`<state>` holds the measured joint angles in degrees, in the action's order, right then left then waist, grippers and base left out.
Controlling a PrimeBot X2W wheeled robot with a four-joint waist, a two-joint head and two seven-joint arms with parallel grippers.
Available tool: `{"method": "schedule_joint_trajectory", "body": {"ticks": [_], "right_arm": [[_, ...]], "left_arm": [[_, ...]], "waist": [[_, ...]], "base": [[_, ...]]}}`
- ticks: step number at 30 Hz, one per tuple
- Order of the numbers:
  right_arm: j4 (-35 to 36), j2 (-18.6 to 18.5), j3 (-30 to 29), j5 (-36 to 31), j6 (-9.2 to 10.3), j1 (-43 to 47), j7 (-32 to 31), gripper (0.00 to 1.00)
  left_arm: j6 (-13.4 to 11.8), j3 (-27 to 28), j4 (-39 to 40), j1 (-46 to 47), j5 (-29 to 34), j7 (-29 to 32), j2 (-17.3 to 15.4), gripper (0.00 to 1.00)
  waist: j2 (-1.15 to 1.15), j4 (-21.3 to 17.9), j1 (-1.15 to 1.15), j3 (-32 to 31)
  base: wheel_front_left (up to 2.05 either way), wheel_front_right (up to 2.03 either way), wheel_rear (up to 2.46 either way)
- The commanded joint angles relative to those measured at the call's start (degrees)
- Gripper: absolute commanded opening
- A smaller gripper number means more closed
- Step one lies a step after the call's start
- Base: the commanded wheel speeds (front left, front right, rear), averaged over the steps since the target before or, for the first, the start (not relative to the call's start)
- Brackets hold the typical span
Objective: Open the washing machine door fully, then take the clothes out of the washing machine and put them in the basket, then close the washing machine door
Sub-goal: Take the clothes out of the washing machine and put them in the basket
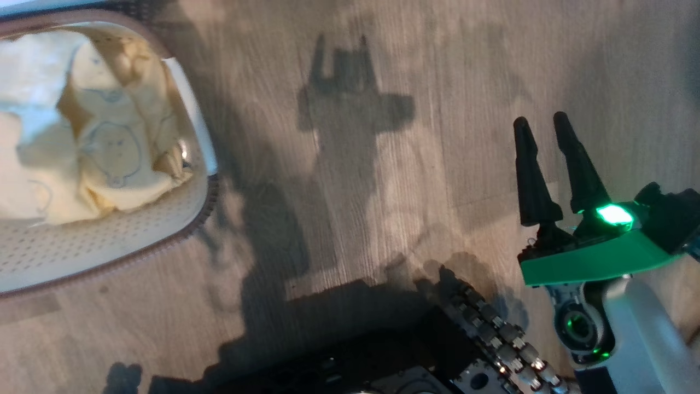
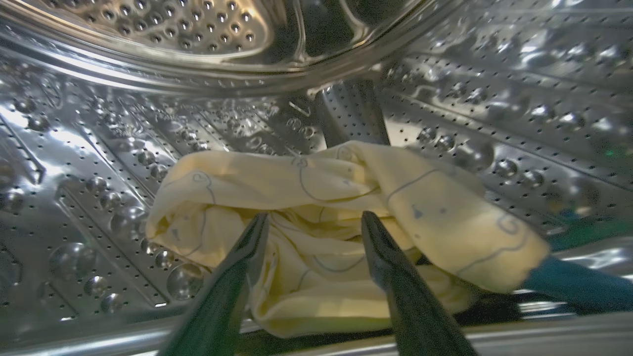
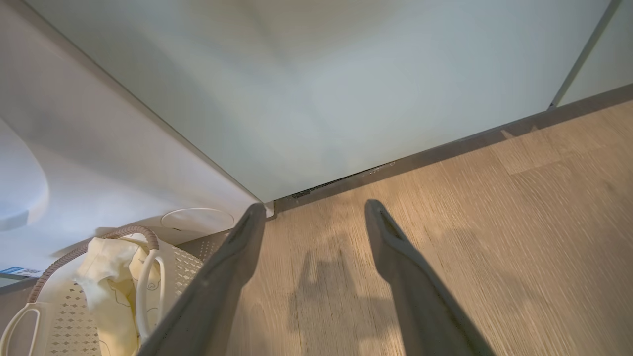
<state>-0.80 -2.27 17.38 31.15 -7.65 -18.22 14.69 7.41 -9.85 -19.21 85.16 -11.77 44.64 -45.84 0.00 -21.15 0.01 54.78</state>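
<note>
Reaching into the washing machine [image 2: 99, 148] for the clothes [image 2: 445, 217]
Left jaws are spread wide, pointing at the yellow clothes in the drum, ready to pinch. Right jaws hang apart, holding nothing, out of the way. The basket [image 1: 203, 210] holds some too.

Nothing is legible: the small blue label [image 3: 17, 271] on the washing machine [image 3: 99, 163] is too blurred to read.

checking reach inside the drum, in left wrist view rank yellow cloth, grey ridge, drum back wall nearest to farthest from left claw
1. yellow cloth, at the left claw tips
2. grey ridge, behind the cloth, centre
3. drum back wall, top, deepest
</note>
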Motion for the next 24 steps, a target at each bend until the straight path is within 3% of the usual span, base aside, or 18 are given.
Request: {"method": "schedule_joint_trajectory", "body": {"ticks": [1, 5, 9, 21, 22, 23, 24], "right_arm": [[1.24, -0.61, 1.51, 0.74, 0.16, 1.19, 0.31, 1.00], [0.84, -0.61, 3.41, 2.08, 0.16, 0.67, 0.31, 1.00], [0.67, -0.61, 3.62, 2.68, 0.16, 1.09, 0.31, 1.00], [0.88, -0.61, 3.34, 2.92, 0.16, 2.11, 0.31, 1.00], [0.89, -0.61, 3.27, 2.98, 0.16, 2.21, 0.31, 1.00], [0.84, -0.61, 3.22, 3.04, 0.16, 2.27, 0.31, 1.00], [0.81, -0.61, 3.19, 3.07, 0.16, 2.30, 0.31, 1.00]], "left_arm": [[0.06, 0.41, 2.67, 2.08, -0.50, 2.88, -4.48, 1.00], [0.06, -1.62, 3.06, 5.33, -1.82, 10.69, -8.19, 1.00], [0.07, -2.05, 2.74, 6.23, -2.61, 14.63, -9.52, 1.00], [-0.21, -3.51, -0.21, 5.08, -2.02, 17.68, -11.70, 1.00], [-0.19, -3.79, -0.29, 5.16, -1.96, 17.15, -11.68, 0.87], [-0.18, -4.01, -0.59, 5.26, -2.01, 16.78, -11.58, 0.45], [-0.16, -4.40, -0.74, 5.38, -1.94, 16.20, -11.48, 0.18]], "waist": [[0.00, -1.68, -0.01, 1.53], [0.00, -3.95, -0.01, 3.34], [0.00, -4.50, -0.01, 3.65], [0.00, -4.94, -0.01, 4.08], [0.00, -4.96, -0.01, 4.14], [0.00, -4.96, -0.01, 4.20], [0.00, -4.95, -0.01, 4.26]], "base": [[0.00, 0.00, 0.00], [0.00, 0.00, 0.00], [0.00, 0.00, 0.00], [0.00, 0.00, 0.00], [0.00, 0.00, 0.00], [0.00, 0.00, 0.00], [0.00, 0.00, 0.00]]}}
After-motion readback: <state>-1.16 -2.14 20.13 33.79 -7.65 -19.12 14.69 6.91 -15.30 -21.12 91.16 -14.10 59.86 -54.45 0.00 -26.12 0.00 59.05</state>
